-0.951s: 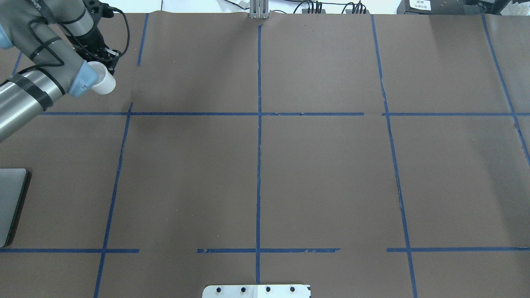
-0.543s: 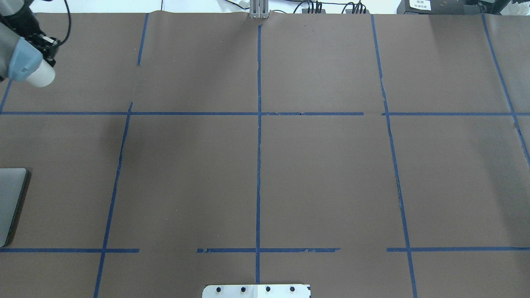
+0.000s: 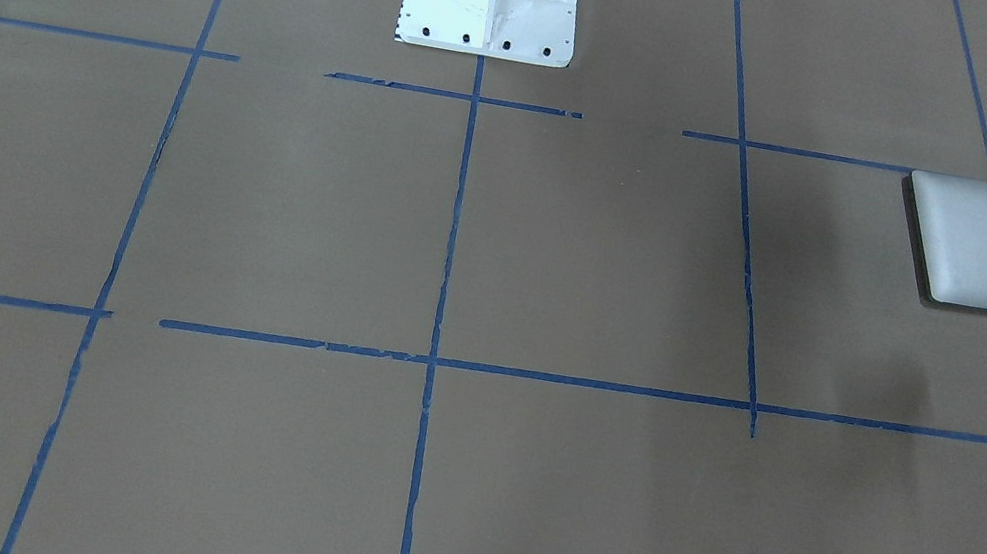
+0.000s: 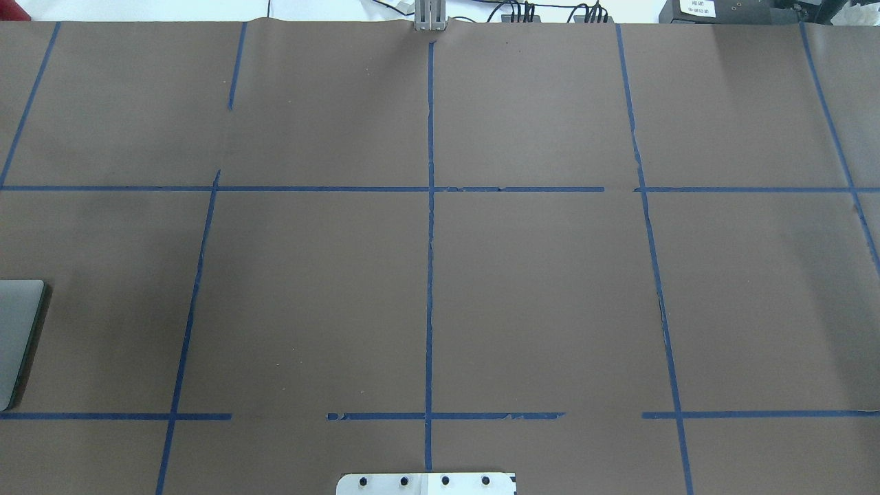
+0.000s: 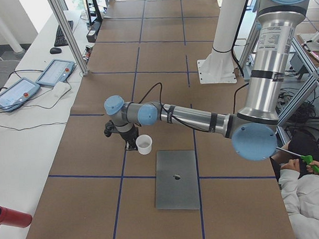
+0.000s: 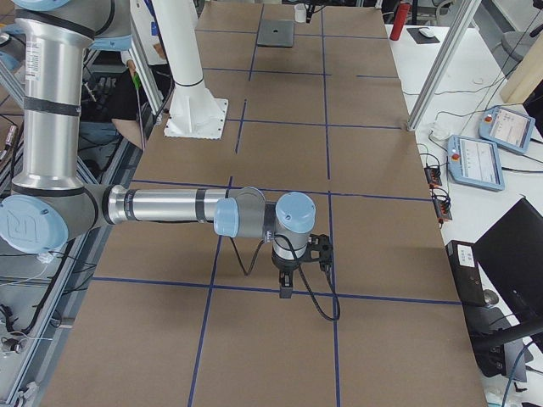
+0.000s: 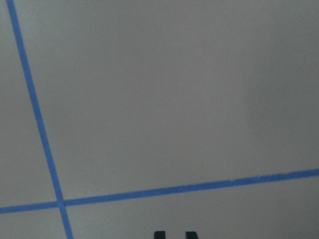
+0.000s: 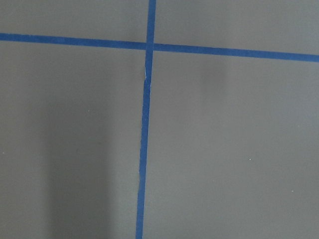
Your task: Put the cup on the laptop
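The left gripper's [image 5: 132, 146] jaws are clamping the upright white teacup [image 5: 144, 144], which is hovering over the bench [image 4: 536, 289] near the closed laptop's [image 5: 176, 189] corner and showing a plain white inside. The right gripper [image 6: 286, 289] is hanging well apart, and I cannot tell how its jaws stand.

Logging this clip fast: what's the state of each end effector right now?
Left end effector: closed on the cup.
Right end effector: empty, but cannot tell how its jaws stand.
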Robot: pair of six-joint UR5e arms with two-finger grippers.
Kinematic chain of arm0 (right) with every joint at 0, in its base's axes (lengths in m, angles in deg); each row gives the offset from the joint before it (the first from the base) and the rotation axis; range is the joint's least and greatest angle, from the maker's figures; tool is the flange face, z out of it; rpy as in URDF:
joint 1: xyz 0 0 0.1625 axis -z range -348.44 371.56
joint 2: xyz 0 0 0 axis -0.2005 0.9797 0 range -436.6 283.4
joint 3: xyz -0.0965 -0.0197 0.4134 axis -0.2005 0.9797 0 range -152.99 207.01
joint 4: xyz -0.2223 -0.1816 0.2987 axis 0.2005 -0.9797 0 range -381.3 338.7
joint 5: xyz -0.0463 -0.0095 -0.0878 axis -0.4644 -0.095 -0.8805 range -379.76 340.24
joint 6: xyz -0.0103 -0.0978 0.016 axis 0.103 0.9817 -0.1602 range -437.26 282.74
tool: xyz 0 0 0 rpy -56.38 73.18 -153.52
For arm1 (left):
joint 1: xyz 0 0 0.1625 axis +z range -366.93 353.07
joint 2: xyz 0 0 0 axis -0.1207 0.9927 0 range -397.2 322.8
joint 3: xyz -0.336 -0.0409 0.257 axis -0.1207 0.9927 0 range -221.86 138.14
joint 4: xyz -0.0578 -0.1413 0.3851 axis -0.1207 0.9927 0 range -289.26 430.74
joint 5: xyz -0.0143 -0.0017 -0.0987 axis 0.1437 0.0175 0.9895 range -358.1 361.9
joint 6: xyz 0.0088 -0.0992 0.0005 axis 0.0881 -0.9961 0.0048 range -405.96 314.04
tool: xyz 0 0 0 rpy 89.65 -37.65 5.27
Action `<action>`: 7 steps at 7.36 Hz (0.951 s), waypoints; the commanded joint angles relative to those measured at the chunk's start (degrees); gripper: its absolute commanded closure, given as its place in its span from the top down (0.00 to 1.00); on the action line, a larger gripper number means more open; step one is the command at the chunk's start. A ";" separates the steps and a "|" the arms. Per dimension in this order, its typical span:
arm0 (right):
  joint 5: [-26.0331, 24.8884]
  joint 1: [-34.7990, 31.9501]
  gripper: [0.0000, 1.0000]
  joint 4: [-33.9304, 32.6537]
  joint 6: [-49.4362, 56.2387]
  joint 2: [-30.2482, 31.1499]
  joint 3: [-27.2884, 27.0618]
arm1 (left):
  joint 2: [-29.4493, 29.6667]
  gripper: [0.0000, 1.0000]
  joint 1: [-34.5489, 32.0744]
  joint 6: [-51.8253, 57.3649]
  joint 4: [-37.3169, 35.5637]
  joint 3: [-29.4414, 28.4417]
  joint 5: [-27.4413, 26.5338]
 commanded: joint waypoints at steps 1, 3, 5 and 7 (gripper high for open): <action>0.09 0.00 1.00 0.00 0.00 0.00 0.00 | -11.43 0.00 -0.08 0.01 12.82 1.47 2.19; 0.00 0.00 1.00 0.00 0.08 0.00 0.00 | -14.44 0.00 -0.08 -5.13 21.10 -2.22 2.30; 0.09 0.00 1.00 0.00 0.00 0.00 0.00 | -15.77 0.00 0.27 -13.13 36.12 -9.76 1.86; 0.09 0.00 1.00 0.00 0.00 0.00 0.00 | -16.56 0.00 0.53 -14.75 38.73 -11.11 1.86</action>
